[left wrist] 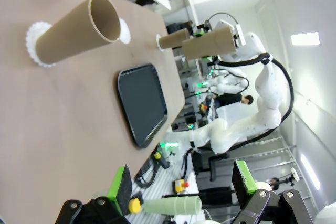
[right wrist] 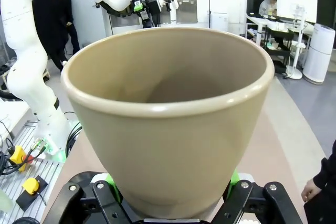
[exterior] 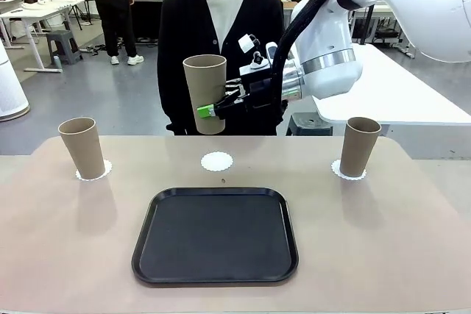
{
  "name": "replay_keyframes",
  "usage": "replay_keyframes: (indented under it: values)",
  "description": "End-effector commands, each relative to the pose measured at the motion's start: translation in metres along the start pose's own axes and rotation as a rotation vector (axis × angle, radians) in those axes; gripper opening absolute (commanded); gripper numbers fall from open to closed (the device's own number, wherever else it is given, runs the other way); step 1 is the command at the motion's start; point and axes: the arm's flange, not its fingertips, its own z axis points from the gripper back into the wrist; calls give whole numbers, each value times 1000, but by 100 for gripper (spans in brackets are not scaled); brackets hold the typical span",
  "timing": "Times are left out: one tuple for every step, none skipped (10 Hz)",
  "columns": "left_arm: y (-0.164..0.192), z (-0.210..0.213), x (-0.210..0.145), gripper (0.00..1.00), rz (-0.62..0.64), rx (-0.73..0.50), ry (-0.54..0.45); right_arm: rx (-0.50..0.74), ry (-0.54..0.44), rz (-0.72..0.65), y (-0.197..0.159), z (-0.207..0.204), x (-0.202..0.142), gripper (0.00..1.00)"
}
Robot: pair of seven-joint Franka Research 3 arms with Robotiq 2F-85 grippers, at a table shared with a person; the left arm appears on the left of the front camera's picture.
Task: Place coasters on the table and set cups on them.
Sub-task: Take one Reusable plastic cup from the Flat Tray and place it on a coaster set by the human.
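Wide beige-tan tabletop (exterior: 66,255): two cups seated near its far corners. Right gripper (exterior: 221,106) pinches an upright taupe-brown tumbler (exterior: 205,86), apparently above the bare scalloped white paper coaster (exterior: 216,161), far edge centre. Left gripper (left wrist: 181,190) spread, idle.

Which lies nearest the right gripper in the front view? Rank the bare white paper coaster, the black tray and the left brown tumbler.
From the right gripper:
1. Bare white paper coaster, just below it, table centre.
2. Black tray, nearer the camera.
3. Left brown tumbler, far left.

front view faces across the table (exterior: 412,255); left wrist view is rolled, right wrist view upright.
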Motion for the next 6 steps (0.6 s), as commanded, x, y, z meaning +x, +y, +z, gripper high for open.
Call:
replay_keyframes:
  values:
    - [-4, 2, 0, 100, 3, -5, -4, 5, -13, 41, -27, 4, -14, 82]
    - [-4, 2, 0, 100, 3, -5, -4, 7, -34, 66, -54, 9, -26, 82]
    - [-4, 2, 0, 100, 3, -5, -4, 9, -60, 66, -78, 14, -38, 82]
    - [-4, 2, 0, 100, 3, -5, -4, 31, -99, 50, -103, 18, -55, 82]
    - [-4, 2, 0, 100, 3, -5, -4, 35, -123, 56, -121, 18, -67, 82]
    - [-4, 2, 0, 100, 3, -5, -4, 47, -118, 34, -132, 13, -82, 82]
